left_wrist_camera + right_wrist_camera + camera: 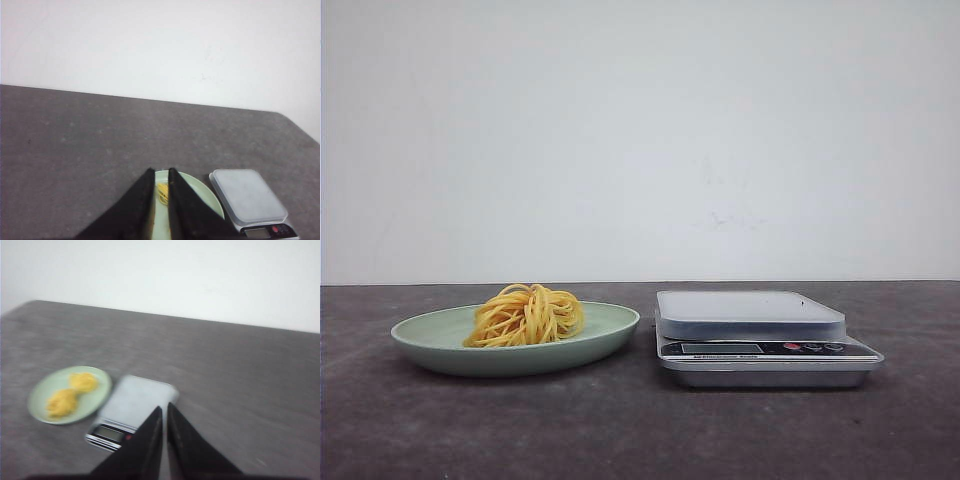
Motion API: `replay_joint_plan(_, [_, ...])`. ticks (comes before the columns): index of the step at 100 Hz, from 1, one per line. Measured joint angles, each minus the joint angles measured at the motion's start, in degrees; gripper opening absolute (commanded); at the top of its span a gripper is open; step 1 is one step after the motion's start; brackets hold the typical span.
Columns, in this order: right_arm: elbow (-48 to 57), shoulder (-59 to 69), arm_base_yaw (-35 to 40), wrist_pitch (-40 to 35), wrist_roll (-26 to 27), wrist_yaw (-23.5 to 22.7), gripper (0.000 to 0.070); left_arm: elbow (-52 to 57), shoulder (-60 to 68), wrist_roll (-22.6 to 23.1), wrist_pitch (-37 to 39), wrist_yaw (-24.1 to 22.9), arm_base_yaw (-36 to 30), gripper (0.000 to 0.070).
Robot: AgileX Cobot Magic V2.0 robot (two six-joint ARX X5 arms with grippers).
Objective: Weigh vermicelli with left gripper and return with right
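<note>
The vermicelli, a nest of yellow strands, lies on a pale green plate left of a silver kitchen scale. Neither gripper shows in the front view. In the left wrist view my left gripper is held high, short of the plate. Its jaws are shut to a narrow slit and hold nothing, and a bit of vermicelli shows through the slit. In the blurred right wrist view my right gripper is shut and empty high up, short of the scale. That view shows two yellow nests on the plate.
The dark grey tabletop runs back to a white wall. The scale's display and buttons face the front. The scale's platform carries nothing.
</note>
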Motion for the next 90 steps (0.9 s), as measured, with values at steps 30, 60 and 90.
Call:
replay_joint_plan(30, [-17.4,0.0,0.0,28.1,-3.3,-4.3,0.0007,-5.7,0.0,2.7,10.7,1.0,0.0,0.001])
replay_joint_plan(60, [-23.0,0.0,0.0,30.9,-3.6,-4.2,0.0007,-7.8,0.0,4.6,13.2,1.0,0.0,0.0011])
replay_joint_plan(90, [-23.0,-0.1,0.0,31.2,-3.6,-4.0,0.0007,-7.8,0.0,5.0,13.2,1.0,0.0,0.0012])
